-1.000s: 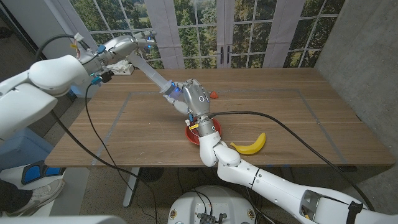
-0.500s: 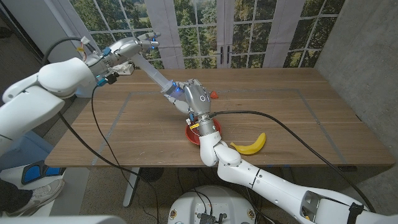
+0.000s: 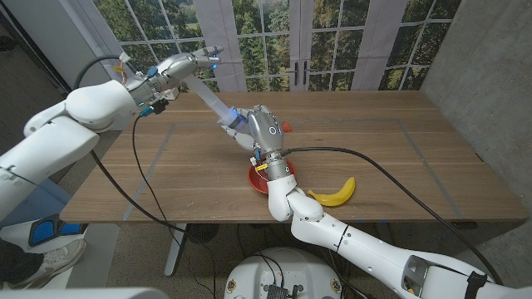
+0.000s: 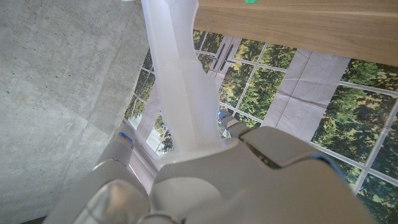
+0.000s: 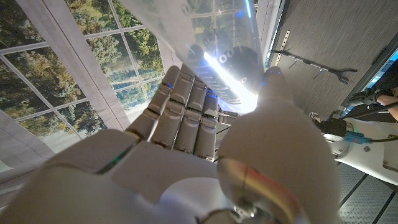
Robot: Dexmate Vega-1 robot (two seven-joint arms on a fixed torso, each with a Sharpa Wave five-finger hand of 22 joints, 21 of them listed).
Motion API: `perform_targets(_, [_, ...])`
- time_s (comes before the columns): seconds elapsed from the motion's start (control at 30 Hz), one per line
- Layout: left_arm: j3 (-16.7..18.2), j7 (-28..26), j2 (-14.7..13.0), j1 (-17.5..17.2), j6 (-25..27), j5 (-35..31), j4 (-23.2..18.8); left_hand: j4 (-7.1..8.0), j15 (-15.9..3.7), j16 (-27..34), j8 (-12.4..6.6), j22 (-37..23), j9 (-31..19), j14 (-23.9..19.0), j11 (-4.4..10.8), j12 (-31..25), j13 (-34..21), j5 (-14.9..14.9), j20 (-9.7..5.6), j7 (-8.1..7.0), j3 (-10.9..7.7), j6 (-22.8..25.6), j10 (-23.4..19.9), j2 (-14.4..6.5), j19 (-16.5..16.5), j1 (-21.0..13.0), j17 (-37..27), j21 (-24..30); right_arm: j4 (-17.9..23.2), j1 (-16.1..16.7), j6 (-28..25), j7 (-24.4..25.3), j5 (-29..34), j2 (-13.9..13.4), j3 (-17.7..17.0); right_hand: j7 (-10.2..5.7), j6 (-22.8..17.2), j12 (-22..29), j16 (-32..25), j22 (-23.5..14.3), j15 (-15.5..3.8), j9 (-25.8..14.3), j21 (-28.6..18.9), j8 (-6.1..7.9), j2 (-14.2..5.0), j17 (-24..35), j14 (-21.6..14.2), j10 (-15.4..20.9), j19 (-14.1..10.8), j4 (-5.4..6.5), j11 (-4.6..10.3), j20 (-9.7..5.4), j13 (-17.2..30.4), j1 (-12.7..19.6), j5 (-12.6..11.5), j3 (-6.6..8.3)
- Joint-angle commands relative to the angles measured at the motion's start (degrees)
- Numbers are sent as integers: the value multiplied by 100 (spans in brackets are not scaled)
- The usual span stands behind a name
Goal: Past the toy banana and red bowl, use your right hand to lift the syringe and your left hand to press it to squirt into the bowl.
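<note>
1. Right hand (image 3: 264, 133) wraps the syringe (image 3: 218, 106) barrel, holding it tilted above the table (image 3: 399, 158), just beyond the red bowl (image 3: 259, 181).
2. Left hand (image 3: 184, 65) is near the plunger end, fingers open.
3. Syringe looks like light, stiff, smooth clear plastic; likely slippery, so a firm hold on the barrel while the plunger is pushed from its end.
4. Red bowl sits under the right wrist; contents hidden.
5. Toy banana (image 3: 334, 193) lies beside the bowl.
</note>
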State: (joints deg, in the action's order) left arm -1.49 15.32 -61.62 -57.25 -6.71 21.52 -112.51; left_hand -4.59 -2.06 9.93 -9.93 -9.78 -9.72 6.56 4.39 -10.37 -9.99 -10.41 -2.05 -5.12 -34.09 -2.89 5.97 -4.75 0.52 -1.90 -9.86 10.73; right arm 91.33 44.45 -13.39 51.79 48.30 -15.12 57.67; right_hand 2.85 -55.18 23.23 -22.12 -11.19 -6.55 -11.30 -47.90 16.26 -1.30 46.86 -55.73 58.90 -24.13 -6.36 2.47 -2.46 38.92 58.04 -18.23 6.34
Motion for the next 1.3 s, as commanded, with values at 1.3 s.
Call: perform_targets(1.3, [-1152,472,-242,802,33,246,138,50,-258,13,-20,-18,-21,114,10,-15,-14,-43,-249,-44,-5,-150,144,-203,-92,66,-11,7,-13,55,122,118,-159,25,-90,-1026,-1098,-99,68,1,-642,-35,-99,-40,-767,83,-189,973,68,64,913,-891,70,725,23,-19])
